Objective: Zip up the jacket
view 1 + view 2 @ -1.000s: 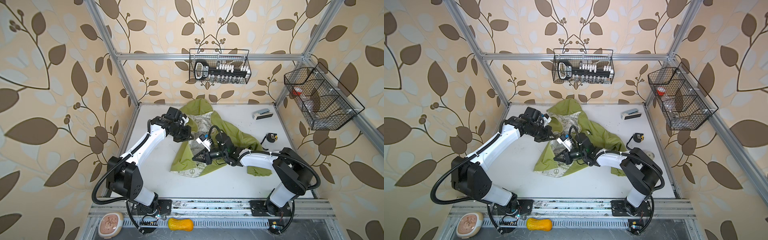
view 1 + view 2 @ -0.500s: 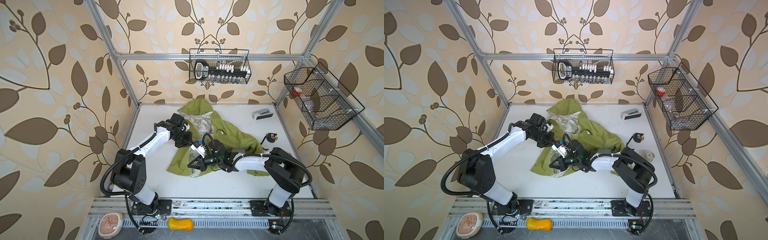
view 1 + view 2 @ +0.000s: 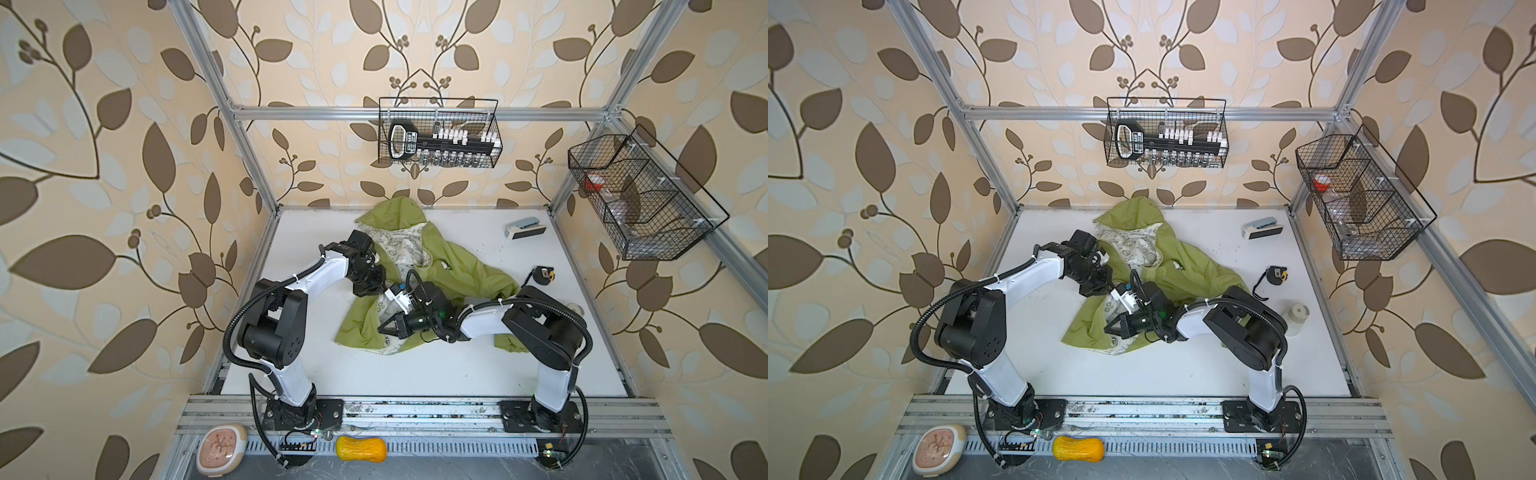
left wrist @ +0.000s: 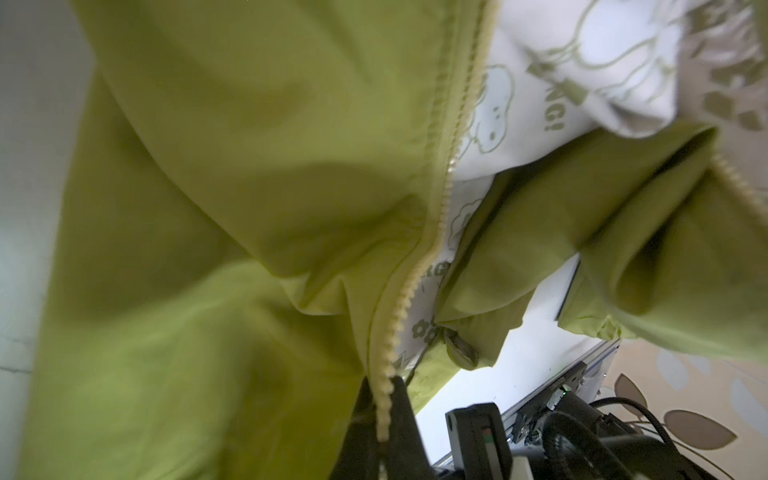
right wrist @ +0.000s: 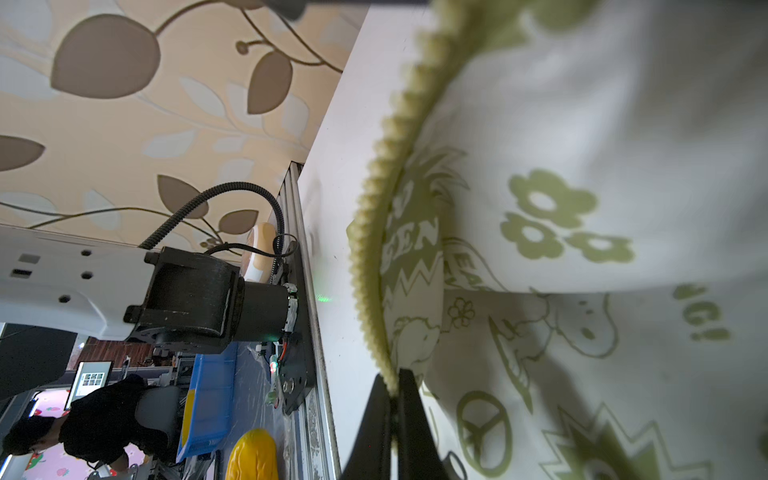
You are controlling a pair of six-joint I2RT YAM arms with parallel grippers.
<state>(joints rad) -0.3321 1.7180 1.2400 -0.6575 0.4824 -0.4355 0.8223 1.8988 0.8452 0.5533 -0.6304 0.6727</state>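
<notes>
between leaf-papered walls (image 3: 124, 124), a white table (image 3: 415, 374) bears the jacket (image 3: 465, 266).

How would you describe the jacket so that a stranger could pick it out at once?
Start at the white table. At its middle, between the left arm and the right arm, lies the jacket, crumpled and unzipped. It is the only cloth there: olive green, hooded, with a white lining printed in green cartoons.
</notes>
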